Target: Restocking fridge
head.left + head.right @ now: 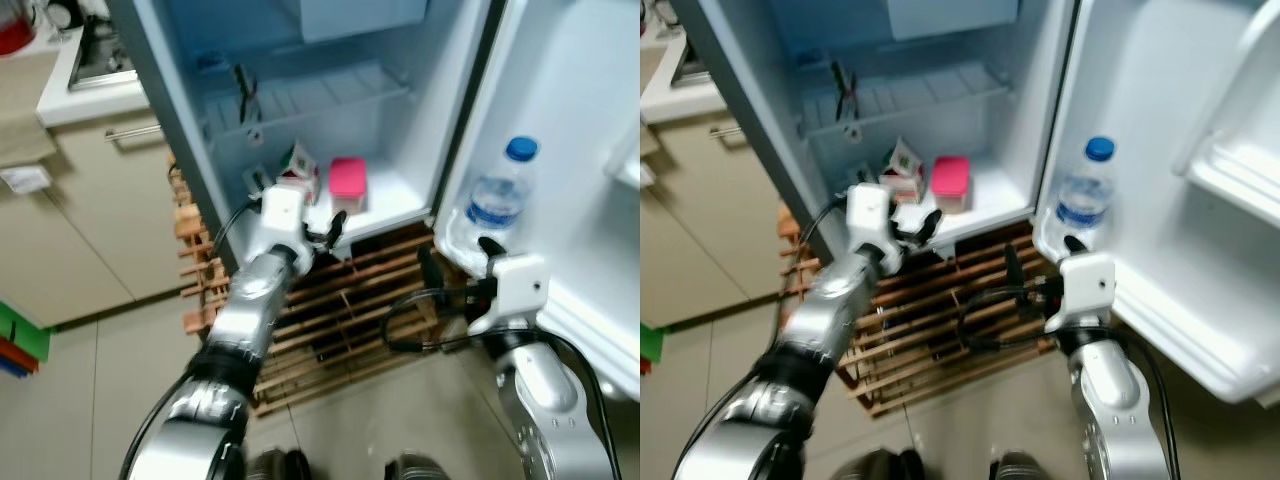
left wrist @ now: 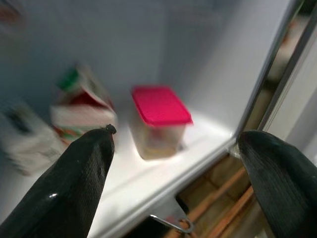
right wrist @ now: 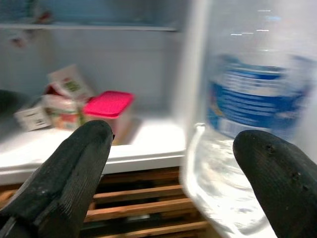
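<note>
Both eye views look steeply down from the head into the open white fridge (image 1: 400,190). Each wrist view looks close along its black fingers; both share the pink-lidded clear plastic box (image 2: 159,120) near the bottom shelf's front edge.

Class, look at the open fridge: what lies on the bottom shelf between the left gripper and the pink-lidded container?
Only bare white shelf lies between the left gripper, open at the shelf's front edge, and the pink-lidded container. The left wrist view shows this best.
</note>
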You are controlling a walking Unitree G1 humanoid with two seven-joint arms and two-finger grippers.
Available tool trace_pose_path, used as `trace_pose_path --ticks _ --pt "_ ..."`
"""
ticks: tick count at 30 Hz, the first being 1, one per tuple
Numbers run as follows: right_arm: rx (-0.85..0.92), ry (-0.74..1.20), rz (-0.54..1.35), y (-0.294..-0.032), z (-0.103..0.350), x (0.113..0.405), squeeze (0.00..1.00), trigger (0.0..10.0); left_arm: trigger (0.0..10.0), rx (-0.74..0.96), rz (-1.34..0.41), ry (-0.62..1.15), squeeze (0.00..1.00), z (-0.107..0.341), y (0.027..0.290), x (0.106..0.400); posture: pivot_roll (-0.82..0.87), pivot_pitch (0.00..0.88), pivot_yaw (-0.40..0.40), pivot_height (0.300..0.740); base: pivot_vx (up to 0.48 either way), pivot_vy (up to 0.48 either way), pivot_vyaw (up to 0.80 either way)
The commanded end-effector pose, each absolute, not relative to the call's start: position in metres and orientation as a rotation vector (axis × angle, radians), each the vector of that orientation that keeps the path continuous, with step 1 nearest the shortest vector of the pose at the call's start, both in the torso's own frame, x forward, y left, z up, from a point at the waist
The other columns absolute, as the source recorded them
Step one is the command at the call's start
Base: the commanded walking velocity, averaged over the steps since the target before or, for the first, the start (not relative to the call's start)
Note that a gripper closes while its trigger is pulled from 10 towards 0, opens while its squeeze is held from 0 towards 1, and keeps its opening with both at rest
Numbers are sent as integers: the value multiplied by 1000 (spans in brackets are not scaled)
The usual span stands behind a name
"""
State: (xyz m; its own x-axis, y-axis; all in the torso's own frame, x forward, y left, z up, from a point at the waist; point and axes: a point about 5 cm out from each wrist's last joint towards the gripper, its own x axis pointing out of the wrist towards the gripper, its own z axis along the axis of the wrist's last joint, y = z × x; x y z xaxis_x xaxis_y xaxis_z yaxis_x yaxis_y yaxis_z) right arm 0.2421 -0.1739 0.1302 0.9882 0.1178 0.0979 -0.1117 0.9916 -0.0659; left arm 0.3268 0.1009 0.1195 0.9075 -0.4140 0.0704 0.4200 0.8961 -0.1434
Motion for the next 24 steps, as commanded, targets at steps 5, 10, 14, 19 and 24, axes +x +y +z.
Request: trace_pose_path --ticks 5,10,14,19,24 --pt "-23 -108 18 -183 124 250 0 10000 10000 -63 -294 -142 0 126 128 314 -129 0 42 740 0 0 0" --pt "-24 -110 66 -179 124 262 0 10000 10000 -106 -232 -155 0 132 129 301 -97 0 10 740 0 0 0" --pt "-43 -139 111 -174 129 281 0 10000 10000 -98 -200 -157 0 137 128 309 -86 0 -9 740 0 0 0" --pt "-41 -153 111 -173 133 290 0 10000 10000 -95 -181 -140 0 137 123 314 -106 0 -14 740 0 0 0" --pt "-40 -157 118 -173 131 290 0 10000 10000 -97 -182 -122 0 136 117 317 -116 0 -7 740 -281 0 0"
